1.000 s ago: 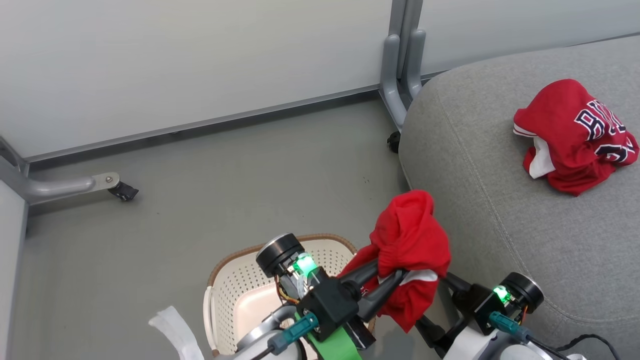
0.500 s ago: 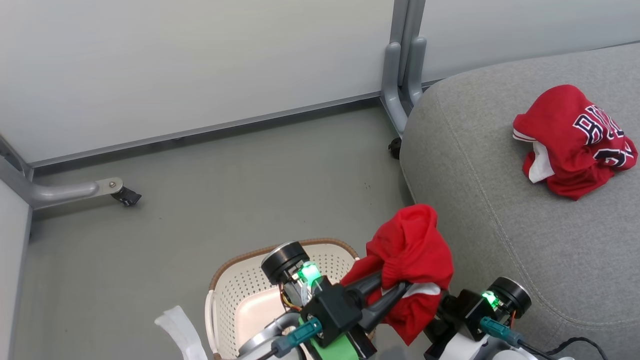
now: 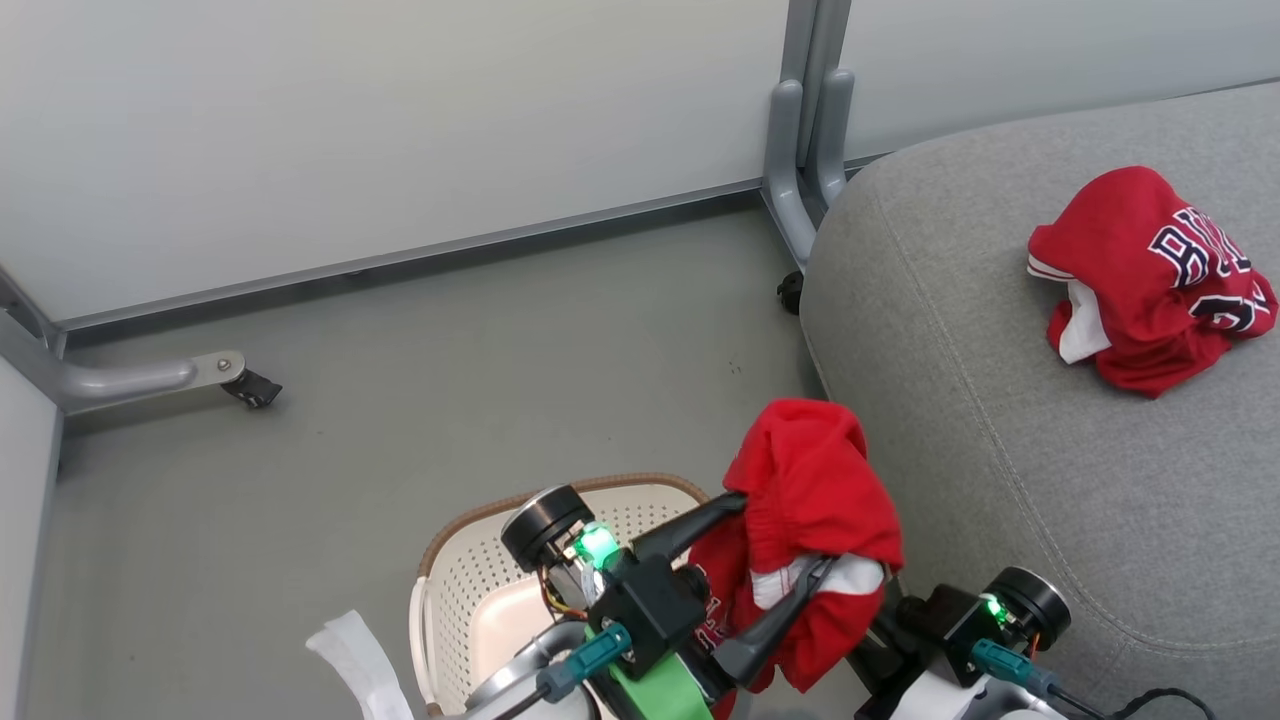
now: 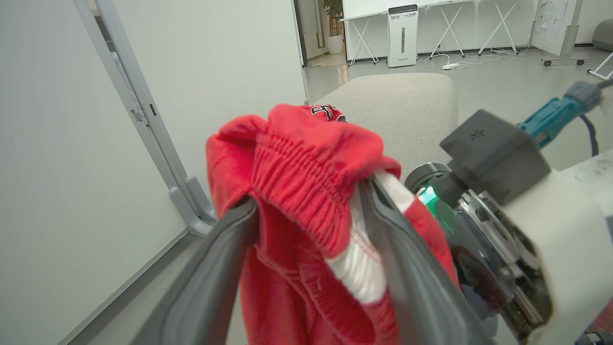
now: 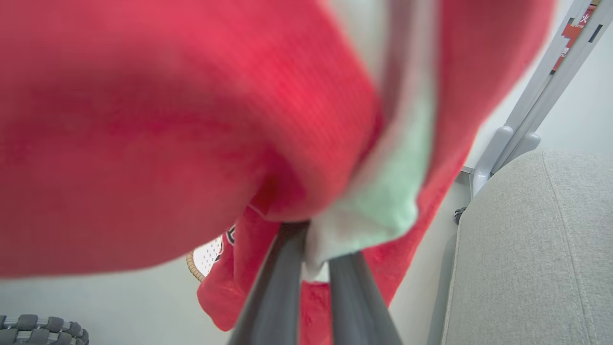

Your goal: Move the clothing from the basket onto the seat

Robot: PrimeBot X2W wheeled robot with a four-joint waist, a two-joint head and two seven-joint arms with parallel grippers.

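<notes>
Hanging bunched above the right rim of the basket (image 3: 470, 520), a red garment (image 3: 815, 490) with a ribbed waistband and white trim is lifted off the floor (image 3: 450, 350), close by the rounded edge of the seat (image 3: 1000, 450); the right gripper (image 5: 313, 235) has its fingers nearly together, pinching the cloth at the white trim; the left gripper (image 3: 788, 528) is spread wide, the fabric bulging loosely between its fingers; a lettered garment (image 3: 1150, 280) lies crumpled on the seat, well apart; a pale wall panel (image 3: 350, 120) stands behind.
</notes>
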